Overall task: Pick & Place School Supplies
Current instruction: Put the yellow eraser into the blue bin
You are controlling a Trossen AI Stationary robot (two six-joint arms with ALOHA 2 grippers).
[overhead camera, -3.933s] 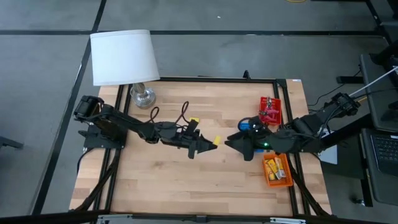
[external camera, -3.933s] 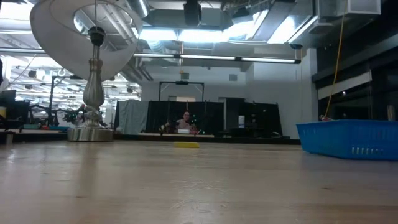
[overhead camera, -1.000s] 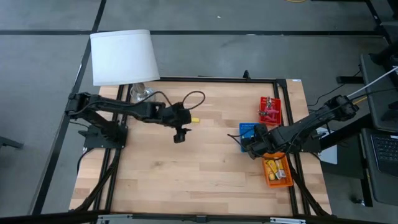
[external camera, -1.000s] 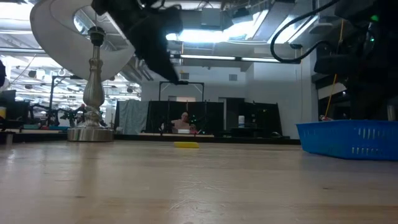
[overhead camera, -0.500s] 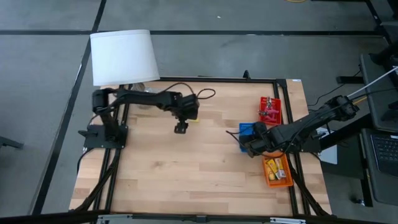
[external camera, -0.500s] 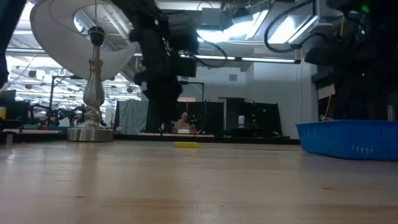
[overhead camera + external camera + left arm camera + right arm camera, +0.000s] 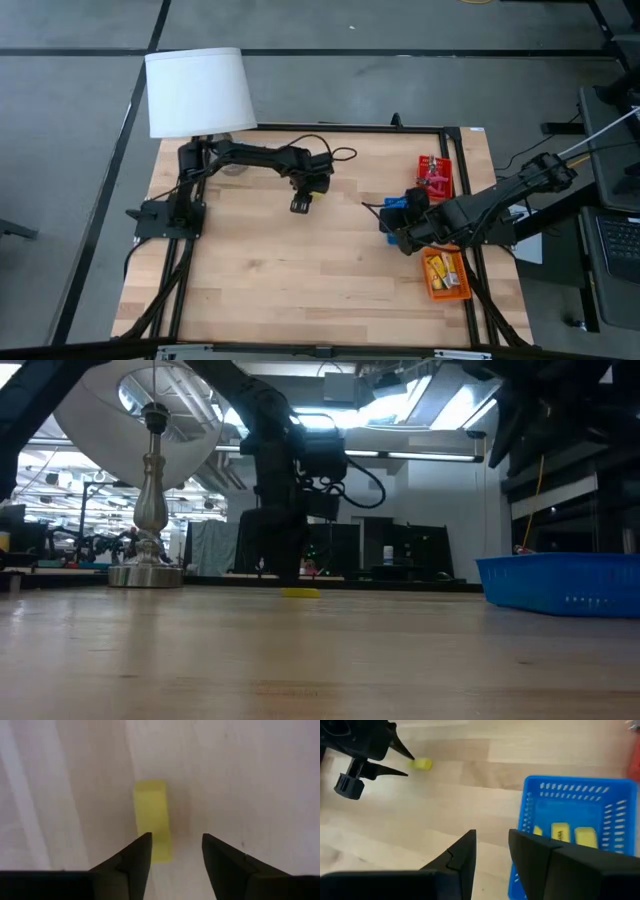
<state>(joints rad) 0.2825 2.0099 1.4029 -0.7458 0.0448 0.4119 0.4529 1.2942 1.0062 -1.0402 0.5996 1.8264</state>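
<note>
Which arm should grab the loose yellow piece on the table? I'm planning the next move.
Left. The left gripper hangs right over the yellow piece, fingers open with the piece just ahead of the gap. The right gripper is open too, but sits by the blue tray, well away from it.

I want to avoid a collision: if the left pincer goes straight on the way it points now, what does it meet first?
Most likely the small yellow piece on the table: the open left pincer points down at it, slightly off centre.
</note>
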